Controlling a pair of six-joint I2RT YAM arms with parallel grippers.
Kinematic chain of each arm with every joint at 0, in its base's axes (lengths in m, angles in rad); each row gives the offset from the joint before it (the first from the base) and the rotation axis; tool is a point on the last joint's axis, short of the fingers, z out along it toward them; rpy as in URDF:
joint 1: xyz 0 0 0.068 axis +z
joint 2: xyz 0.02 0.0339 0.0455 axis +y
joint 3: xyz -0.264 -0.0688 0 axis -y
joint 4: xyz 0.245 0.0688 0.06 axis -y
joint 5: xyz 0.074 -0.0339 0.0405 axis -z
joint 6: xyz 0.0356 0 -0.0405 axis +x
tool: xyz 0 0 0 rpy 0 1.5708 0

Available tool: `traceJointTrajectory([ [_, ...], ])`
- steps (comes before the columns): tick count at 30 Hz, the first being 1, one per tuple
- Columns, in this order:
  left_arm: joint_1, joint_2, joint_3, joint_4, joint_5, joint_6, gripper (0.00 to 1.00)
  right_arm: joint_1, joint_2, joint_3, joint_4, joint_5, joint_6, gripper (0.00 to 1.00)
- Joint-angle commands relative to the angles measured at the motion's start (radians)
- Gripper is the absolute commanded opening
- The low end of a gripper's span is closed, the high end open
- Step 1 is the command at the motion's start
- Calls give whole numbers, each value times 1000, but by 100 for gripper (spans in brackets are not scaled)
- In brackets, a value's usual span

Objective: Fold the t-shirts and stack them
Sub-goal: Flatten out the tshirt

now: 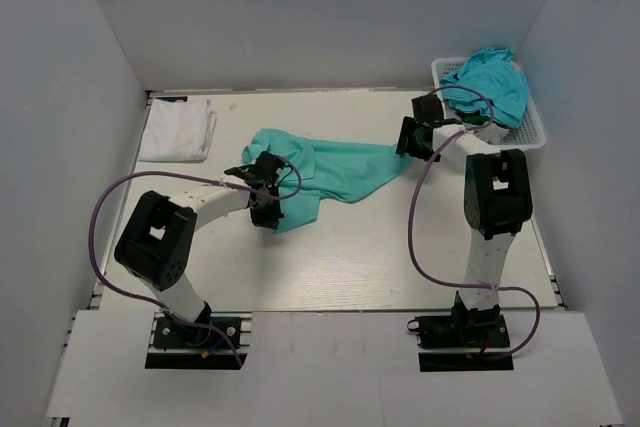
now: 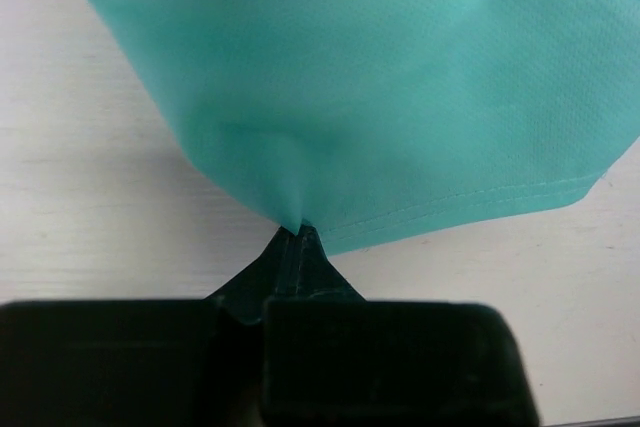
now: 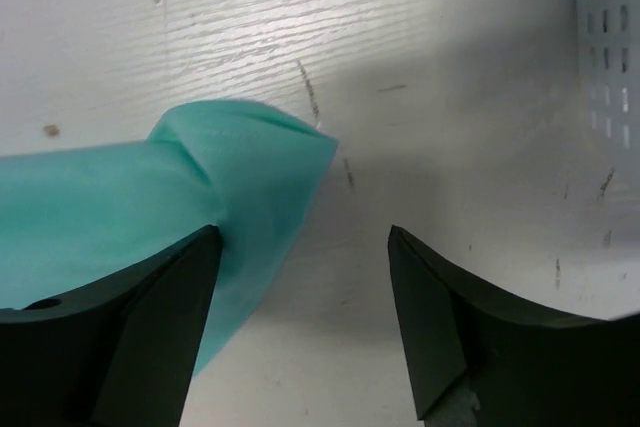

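Overhead view of a pale table [image 1: 350, 267] with two black-and-white robot arms. A mint green t-shirt [image 1: 330, 169] lies rumpled across the middle of the frame, stretching from centre left toward centre right.

The left gripper [image 2: 298, 233] sits at the shirt's left end. In its wrist view the jaws are pinched tight together on a small peak of the green cloth, just beside the stitched hem.

The right gripper [image 3: 305, 235] is at the shirt's right end, its jaws standing wide apart. In its wrist view the shirt's bunched tip lies on the table at centre left, partly behind the finger at lower left, with mostly bare table between the jaws.

A folded white t-shirt [image 1: 177, 129] rests flat in the upper left of the overhead view. In the upper right, a turquoise-blue t-shirt [image 1: 490, 85] is heaped in a white lattice basket [image 1: 537, 133].
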Motion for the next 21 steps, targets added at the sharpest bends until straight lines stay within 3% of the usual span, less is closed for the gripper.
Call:
traceJointTrajectory([
  [1, -1, -84, -12, -7, -71, -8, 0, -22, 29, 62, -8, 44, -12, 72],
  [10, 8, -85, -3, -27, -91, -8, 0, -32, 68, 10, 52, -94, 2, 46],
  [11, 8, -85, 9, -18, -91, -8, 0, -33, 71, -1, 58, -129, 4, 34],
  [13, 8, -97, 22, -18, -91, -8, 0, -32, 60, -13, 75, -166, 5, 19],
  [14, 8, -107, 46, -18, -103, -8, 0, -35, 55, -18, 86, -169, 7, 0],
  [21, 8, -327, 163, 6, -199, 24, 0, -30, -165, -49, 75, -203, -16, 0],
])
